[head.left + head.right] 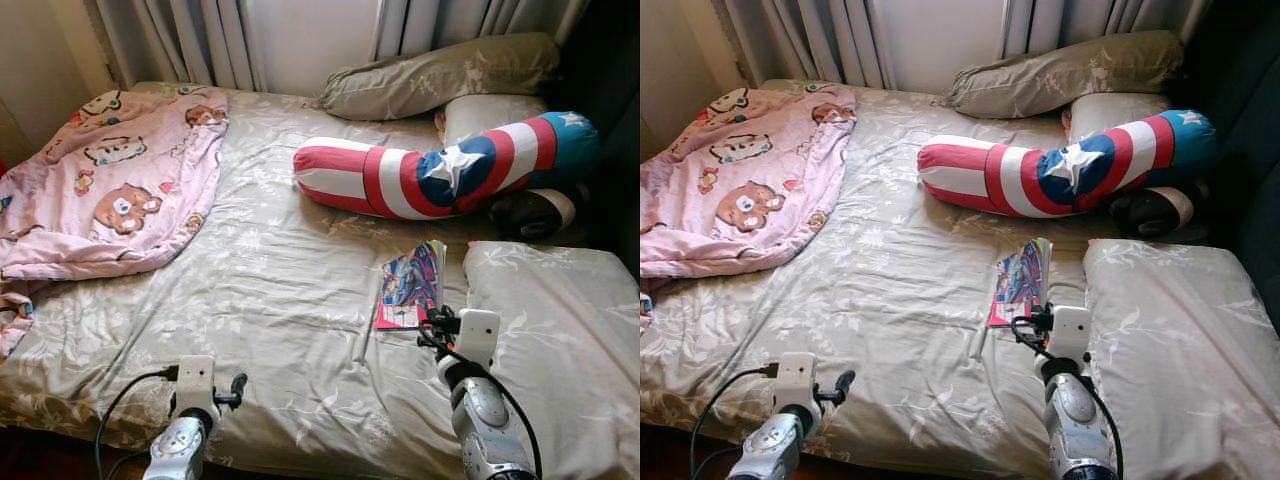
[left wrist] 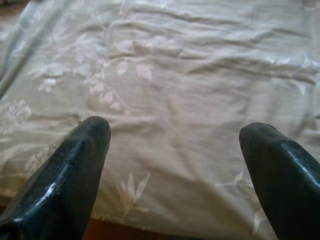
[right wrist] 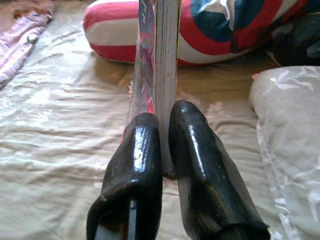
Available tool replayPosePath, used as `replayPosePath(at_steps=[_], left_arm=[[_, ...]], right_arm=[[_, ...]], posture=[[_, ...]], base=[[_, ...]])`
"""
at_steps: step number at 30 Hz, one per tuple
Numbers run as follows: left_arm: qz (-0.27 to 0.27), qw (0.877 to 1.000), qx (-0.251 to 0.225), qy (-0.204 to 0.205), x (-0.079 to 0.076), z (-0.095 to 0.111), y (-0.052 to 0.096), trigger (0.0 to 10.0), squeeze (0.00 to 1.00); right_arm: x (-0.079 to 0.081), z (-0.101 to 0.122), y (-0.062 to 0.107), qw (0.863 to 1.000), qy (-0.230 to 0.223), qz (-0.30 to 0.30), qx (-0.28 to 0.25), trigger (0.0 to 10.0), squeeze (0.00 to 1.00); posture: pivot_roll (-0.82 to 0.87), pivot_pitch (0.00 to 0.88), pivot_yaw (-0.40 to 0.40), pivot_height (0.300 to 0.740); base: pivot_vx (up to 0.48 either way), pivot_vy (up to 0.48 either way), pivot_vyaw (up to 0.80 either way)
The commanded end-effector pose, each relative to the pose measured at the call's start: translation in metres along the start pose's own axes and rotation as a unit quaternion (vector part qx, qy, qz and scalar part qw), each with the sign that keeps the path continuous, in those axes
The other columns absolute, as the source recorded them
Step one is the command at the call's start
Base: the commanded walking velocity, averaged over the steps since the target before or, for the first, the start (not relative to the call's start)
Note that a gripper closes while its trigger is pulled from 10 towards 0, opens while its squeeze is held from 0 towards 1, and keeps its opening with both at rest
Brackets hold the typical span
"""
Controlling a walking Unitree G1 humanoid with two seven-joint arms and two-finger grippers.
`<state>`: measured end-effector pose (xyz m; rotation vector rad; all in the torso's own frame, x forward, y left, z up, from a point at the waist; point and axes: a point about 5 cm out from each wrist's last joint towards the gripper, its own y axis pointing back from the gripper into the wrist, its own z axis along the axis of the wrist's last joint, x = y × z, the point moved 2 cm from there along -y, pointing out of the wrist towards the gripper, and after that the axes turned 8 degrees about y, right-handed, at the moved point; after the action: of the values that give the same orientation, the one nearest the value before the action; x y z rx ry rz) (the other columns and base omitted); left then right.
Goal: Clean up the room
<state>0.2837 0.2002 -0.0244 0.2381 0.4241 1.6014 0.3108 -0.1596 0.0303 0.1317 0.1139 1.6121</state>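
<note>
A colourful comic book (image 1: 412, 285) is near the right side of the bed, and my right gripper (image 3: 163, 120) is shut on its near edge. In the right wrist view the book (image 3: 159, 55) stands edge-on between the two black fingers (image 3: 192, 135). My left gripper (image 2: 175, 135) is open over the bare beige sheet near the bed's front edge, with nothing between its fingers (image 2: 82, 150). The left arm (image 1: 195, 400) sits low at the front left.
A pink cartoon blanket (image 1: 110, 180) lies bunched at the bed's left. A red, white and blue bolster (image 1: 440, 170) lies across the far right, with beige pillows (image 1: 440, 75) behind it and another pillow (image 1: 560, 310) beside the book. Curtains hang at the back.
</note>
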Motion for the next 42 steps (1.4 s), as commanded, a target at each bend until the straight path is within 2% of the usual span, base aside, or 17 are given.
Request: replayPosePath(at_steps=[1, 10, 19, 25, 32, 37, 42], left_arm=[[-0.004, 1.000, -0.007, 0.000, -0.002, 0.002, 0.000, 10.0, 0.00], [-0.007, 1.000, -0.012, -0.001, -0.003, 0.003, -0.001, 10.0, 0.00], [-0.010, 1.000, -0.024, -0.002, -0.004, 0.009, -0.002, 10.0, 0.00], [-0.011, 0.999, -0.035, -0.001, -0.005, 0.014, -0.004, 10.0, 0.00], [-0.013, 0.999, -0.049, -0.001, -0.006, 0.021, -0.005, 10.0, 0.00], [-0.014, 0.998, -0.058, 0.000, -0.007, 0.025, -0.006, 10.0, 0.00], [-0.018, 0.998, -0.064, -0.001, -0.008, 0.029, -0.007, 10.0, 0.00]], right_arm=[[0.000, 0.012, -0.002, 1.000, 0.002, 0.004, -0.026, 10.0, 0.00], [0.001, 0.009, -0.003, 1.000, 0.004, 0.007, -0.013, 10.0, 0.00], [0.003, 0.009, -0.003, 1.000, 0.004, 0.010, -0.019, 10.0, 0.00], [0.001, 0.011, -0.001, 1.000, -0.005, 0.001, -0.030, 10.0, 0.00], [0.001, 0.008, -0.002, 1.000, 0.001, 0.000, -0.015, 10.0, 0.00], [0.001, 0.009, -0.003, 1.000, 0.008, -0.001, -0.019, 10.0, 0.00], [-0.003, 0.012, -0.002, 0.999, -0.002, -0.015, -0.031, 10.0, 0.00]], posture=[[0.02, 0.082, -0.063, 0.739], [0.02, 0.084, -0.062, 0.739], [0.02, 0.085, -0.061, 0.684], [0.02, 0.086, -0.060, 0.684], [0.02, 0.088, -0.060, 0.684], [0.02, 0.088, -0.061, 0.654], [0.02, 0.088, -0.060, 0.654]], base=[[0.000, 0.000, 0.00], [0.000, 0.000, 0.00], [0.000, 0.000, 0.00], [0.000, 0.000, 0.00], [0.000, 0.000, 0.00], [0.000, 0.000, 0.00], [0.000, 0.000, 0.00]])
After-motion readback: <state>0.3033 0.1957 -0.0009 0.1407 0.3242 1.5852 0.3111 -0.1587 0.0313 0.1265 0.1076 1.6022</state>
